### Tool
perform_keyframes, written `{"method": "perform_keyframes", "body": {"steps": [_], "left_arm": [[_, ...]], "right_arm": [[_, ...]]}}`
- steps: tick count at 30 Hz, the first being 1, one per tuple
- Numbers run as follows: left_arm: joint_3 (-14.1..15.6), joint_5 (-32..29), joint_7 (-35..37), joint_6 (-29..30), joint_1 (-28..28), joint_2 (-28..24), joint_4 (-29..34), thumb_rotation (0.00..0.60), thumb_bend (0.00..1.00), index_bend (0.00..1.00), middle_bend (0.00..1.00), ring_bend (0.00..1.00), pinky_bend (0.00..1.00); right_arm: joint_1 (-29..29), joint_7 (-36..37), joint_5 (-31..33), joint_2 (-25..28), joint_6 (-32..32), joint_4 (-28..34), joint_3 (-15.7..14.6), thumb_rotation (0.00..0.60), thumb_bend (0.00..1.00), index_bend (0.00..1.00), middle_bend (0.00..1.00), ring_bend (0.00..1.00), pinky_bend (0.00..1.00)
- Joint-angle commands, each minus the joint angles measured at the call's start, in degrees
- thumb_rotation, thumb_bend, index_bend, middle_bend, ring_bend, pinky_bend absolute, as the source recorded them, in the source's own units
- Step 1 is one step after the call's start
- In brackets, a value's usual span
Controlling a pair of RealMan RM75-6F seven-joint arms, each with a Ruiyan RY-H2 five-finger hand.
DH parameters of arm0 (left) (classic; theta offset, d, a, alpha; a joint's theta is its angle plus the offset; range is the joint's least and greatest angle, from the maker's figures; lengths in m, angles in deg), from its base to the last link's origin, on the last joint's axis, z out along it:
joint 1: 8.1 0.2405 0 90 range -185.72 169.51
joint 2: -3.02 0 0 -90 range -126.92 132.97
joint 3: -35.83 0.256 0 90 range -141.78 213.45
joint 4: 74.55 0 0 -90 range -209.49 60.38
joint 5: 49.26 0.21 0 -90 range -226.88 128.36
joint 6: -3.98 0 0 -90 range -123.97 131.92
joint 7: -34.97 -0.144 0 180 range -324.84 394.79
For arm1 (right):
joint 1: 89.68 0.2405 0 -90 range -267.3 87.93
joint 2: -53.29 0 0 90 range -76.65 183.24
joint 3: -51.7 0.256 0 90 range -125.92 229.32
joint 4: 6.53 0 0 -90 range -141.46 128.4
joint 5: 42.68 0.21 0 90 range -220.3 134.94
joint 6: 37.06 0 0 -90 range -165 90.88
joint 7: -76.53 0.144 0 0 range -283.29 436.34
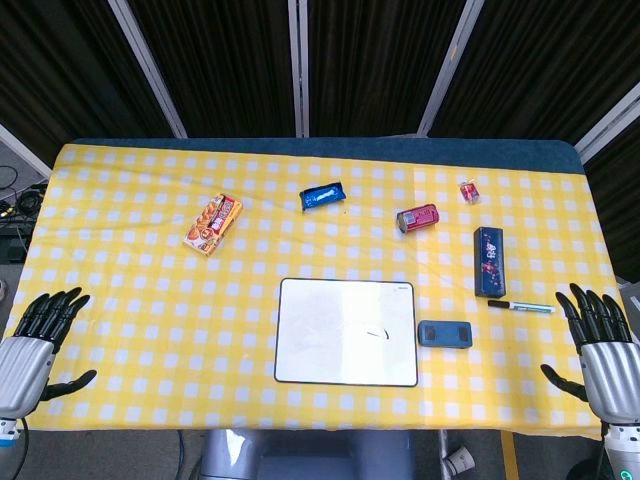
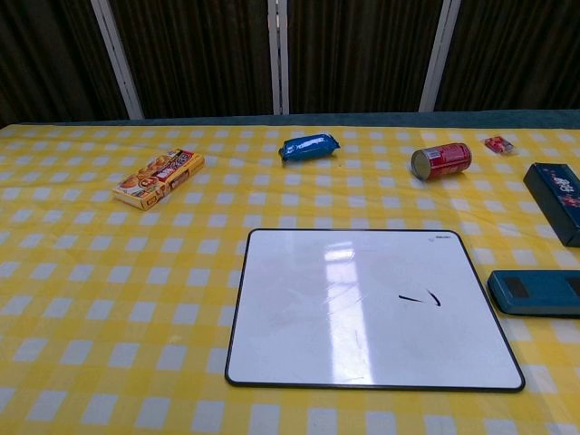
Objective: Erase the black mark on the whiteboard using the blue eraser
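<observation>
The whiteboard (image 1: 345,331) (image 2: 367,308) lies flat at the front middle of the table. A small black mark (image 1: 376,334) (image 2: 420,297) sits on its right half. The blue eraser (image 1: 446,334) (image 2: 537,292) lies just right of the board, apart from it. My left hand (image 1: 35,340) hovers over the table's front left edge, open and holding nothing. My right hand (image 1: 600,342) hovers over the front right edge, also open, well right of the eraser. Neither hand shows in the chest view.
A marker pen (image 1: 521,306) lies between the eraser and my right hand. A dark blue box (image 1: 489,260) (image 2: 557,201), a red can (image 1: 417,218) (image 2: 441,161), a small red packet (image 1: 468,190), a blue wrapper (image 1: 323,196) (image 2: 308,147) and an orange snack box (image 1: 213,224) (image 2: 159,178) lie farther back.
</observation>
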Motion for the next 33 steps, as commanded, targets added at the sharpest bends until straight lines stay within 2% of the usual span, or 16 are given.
{"method": "perform_keyframes", "body": {"steps": [1, 5, 10, 14, 18, 25, 33], "left_arm": [[-0.1, -0.42, 0.36, -0.11, -0.04, -0.24, -0.03, 0.6, 0.0, 0.0, 0.0, 0.0, 0.0], [-0.23, -0.61, 0.59, -0.37, -0.23, -0.38, 0.01, 0.6, 0.0, 0.0, 0.0, 0.0, 0.0], [-0.64, -1.27, 0.49, -1.56, -0.98, -0.26, -0.03, 0.6, 0.0, 0.0, 0.0, 0.0, 0.0], [-0.68, -1.41, -0.33, -2.0, -1.19, 0.13, -0.13, 0.6, 0.0, 0.0, 0.0, 0.0, 0.0], [-0.75, -2.21, -1.37, -2.96, -1.5, 0.44, -0.02, 0.6, 0.0, 0.0, 0.0, 0.0, 0.0], [-0.74, -3.44, -2.0, -3.3, -1.28, 0.72, -0.04, 0.6, 0.0, 0.0, 0.0, 0.0, 0.0], [-0.86, -4.69, -0.88, -3.72, -1.24, 0.43, -0.72, 0.6, 0.0, 0.0, 0.0, 0.0, 0.0]], "right_arm": [[0.05, 0.0, -0.07, -0.01, 0.07, 0.01, -0.02, 0.6, 0.0, 0.0, 0.0, 0.0, 0.0], [0.41, -0.71, -0.44, -0.41, 0.93, -0.48, -0.35, 0.6, 0.0, 0.0, 0.0, 0.0, 0.0], [3.31, -1.57, 0.01, -1.61, 7.0, 0.09, -0.9, 0.6, 0.0, 0.0, 0.0, 0.0, 0.0], [6.9, -2.09, -0.06, -3.12, 12.65, -1.13, -0.73, 0.6, 0.0, 0.07, 0.06, 0.01, 0.09], [11.69, -3.31, 0.45, -5.68, 19.8, -3.97, -0.15, 0.6, 0.0, 0.17, 0.17, 0.09, 0.21], [16.29, -5.23, 3.99, -10.12, 27.34, -8.09, 0.62, 0.6, 0.0, 0.21, 0.23, 0.15, 0.28], [18.24, -5.92, 5.57, -14.74, 29.6, -11.17, 0.05, 0.6, 0.02, 0.26, 0.29, 0.22, 0.33]]}}
